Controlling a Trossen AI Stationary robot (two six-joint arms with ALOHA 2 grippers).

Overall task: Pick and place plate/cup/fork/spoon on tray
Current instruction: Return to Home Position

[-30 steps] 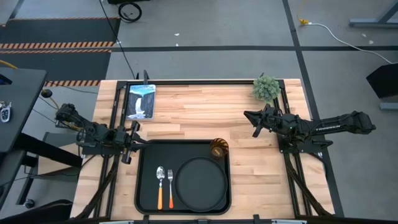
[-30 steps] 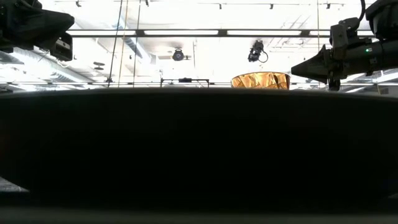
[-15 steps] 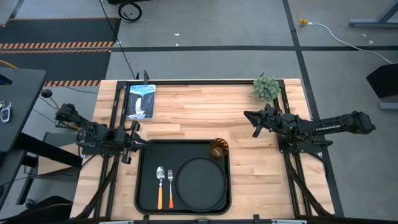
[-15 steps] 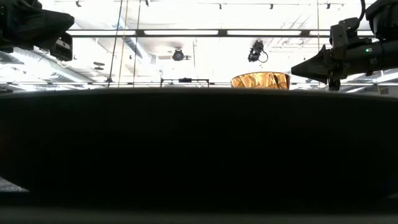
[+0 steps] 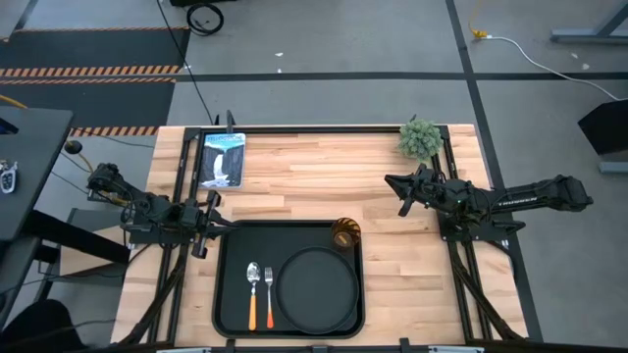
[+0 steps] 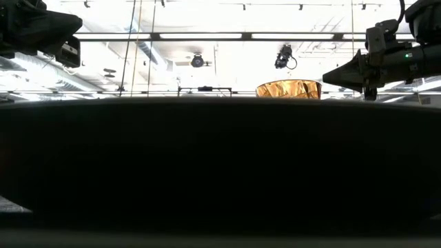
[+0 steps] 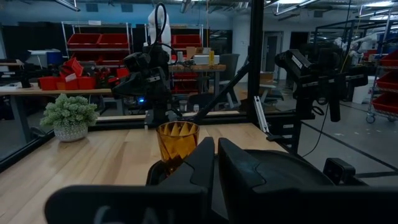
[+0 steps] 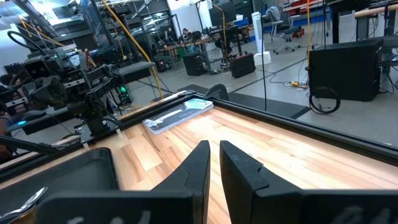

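Left gripper point(image 5: 218, 226) hangs over the table edge at the 10 o'clock corner of the tray, fingers drawn together to a thin slit, nothing held. Right gripper point(image 5: 397, 193) hangs over bare wood at 2 o'clock from the tray and well apart from it, fingers likewise nearly closed and holding nothing. Table point(image 5: 324, 176) is light wood on a dark frame. Tray point(image 5: 235, 253) lies flat at the table's 6 o'clock edge, nearer the left arm than the right. Plate point(image 5: 317, 291) lies flat inside the tray and fills its 3 o'clock half, close to the rim. A picture card point(image 5: 222, 159) lies at the table's 11 o'clock corner, and a small potted plant point(image 5: 420, 138) stands at the 1 o'clock corner; both are clear of the tray. Cup point(image 5: 345, 233) stands upright at the tray's 1 o'clock corner, just beyond the plate at the plate's 1 o'clock; whether the two touch cannot be told. Spoon point(image 5: 252, 294) and fork point(image 5: 269, 294) lie side by side in the tray's 9 o'clock half, heads toward 12 o'clock and handles toward 6 o'clock. The spoon is the nearer to the tray's 9 o'clock rim, and the fork lies between the spoon and the plate, just beside each.
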